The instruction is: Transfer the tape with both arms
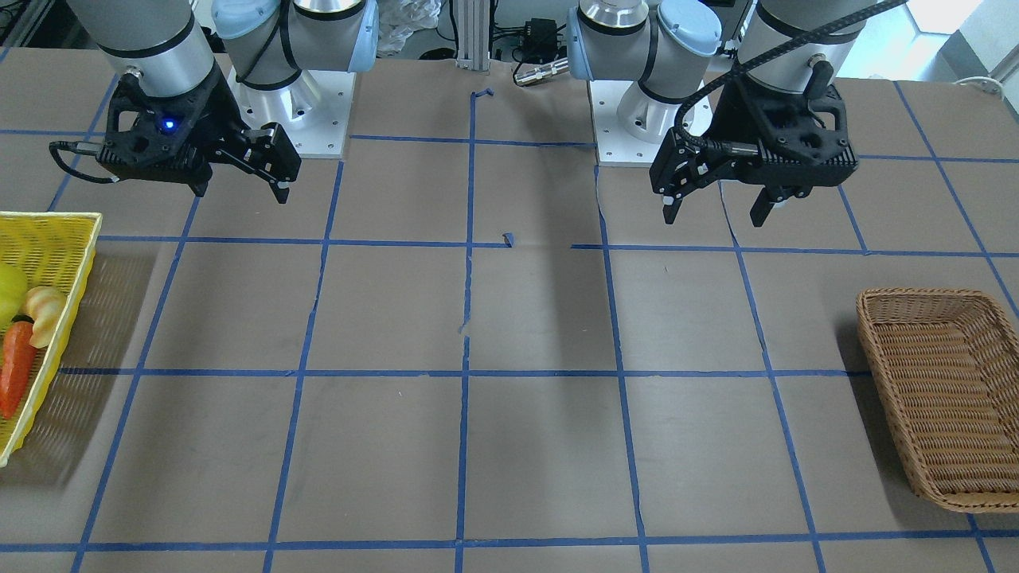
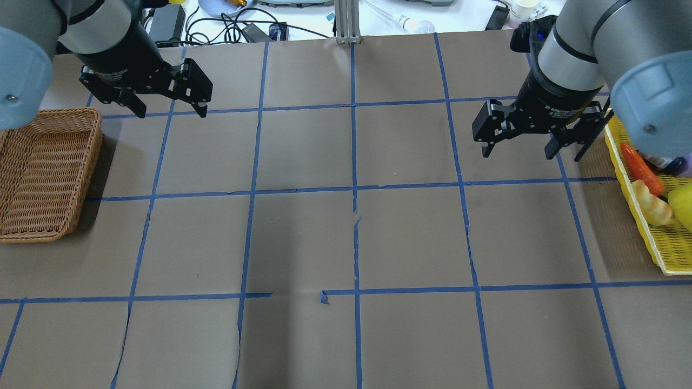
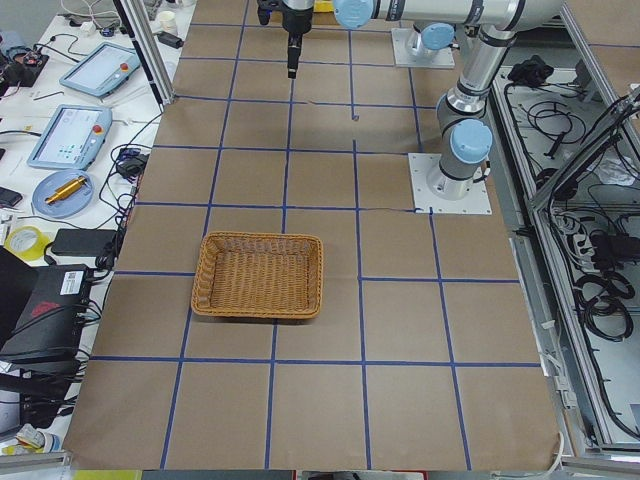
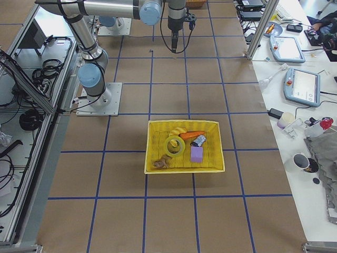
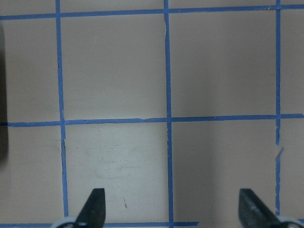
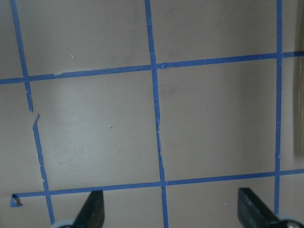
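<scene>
The tape [image 4: 174, 146], a yellow roll with a pale core, lies in the yellow basket [image 4: 155, 125] among toy food. Its edge also shows in the overhead view [image 2: 682, 202], cut by the frame. My right gripper [image 2: 516, 154] hangs open and empty above the table, just left of that basket; it also shows in the front view [image 1: 240, 195]. My left gripper [image 2: 173, 112] hangs open and empty beyond the wicker basket [image 2: 43, 173], and shows in the front view [image 1: 714, 219]. Both wrist views show only brown paper and blue grid lines between spread fingertips [image 5: 95, 204] [image 6: 95, 204].
The yellow basket also holds a carrot [image 2: 640, 167], a bread roll [image 2: 651, 202], a can [image 4: 199, 140] and a purple block [image 4: 196, 154]. The wicker basket is empty. Tablets, cables and cups lie on the side benches past the table's far edge.
</scene>
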`<control>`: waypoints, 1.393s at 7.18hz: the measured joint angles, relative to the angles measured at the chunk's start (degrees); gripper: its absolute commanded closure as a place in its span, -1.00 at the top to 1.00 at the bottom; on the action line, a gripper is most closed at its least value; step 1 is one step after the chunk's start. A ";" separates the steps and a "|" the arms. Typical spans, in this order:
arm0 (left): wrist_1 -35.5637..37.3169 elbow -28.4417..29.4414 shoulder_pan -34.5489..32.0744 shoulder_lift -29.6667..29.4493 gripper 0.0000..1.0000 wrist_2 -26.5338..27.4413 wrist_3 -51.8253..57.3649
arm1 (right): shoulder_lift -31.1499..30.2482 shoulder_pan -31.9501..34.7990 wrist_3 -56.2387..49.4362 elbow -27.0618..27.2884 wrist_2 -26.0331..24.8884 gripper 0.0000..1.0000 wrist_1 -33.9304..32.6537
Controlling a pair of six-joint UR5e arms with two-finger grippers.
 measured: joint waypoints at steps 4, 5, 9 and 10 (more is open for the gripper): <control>0.00 0.04 0.02 0.00 1.00 0.08 0.00 | 0.51 0.04 0.17 0.18 0.03 1.00 -0.83; 0.00 -0.01 0.00 0.00 1.00 0.08 0.00 | 0.51 0.04 0.19 0.22 -0.01 1.00 -0.86; 0.00 -0.06 0.00 0.03 1.00 0.07 0.00 | 0.15 0.02 0.12 -0.05 -0.38 1.00 -0.14; 0.00 -0.05 0.00 0.03 1.00 0.05 0.00 | 0.13 0.03 0.12 -0.04 -0.38 1.00 -0.09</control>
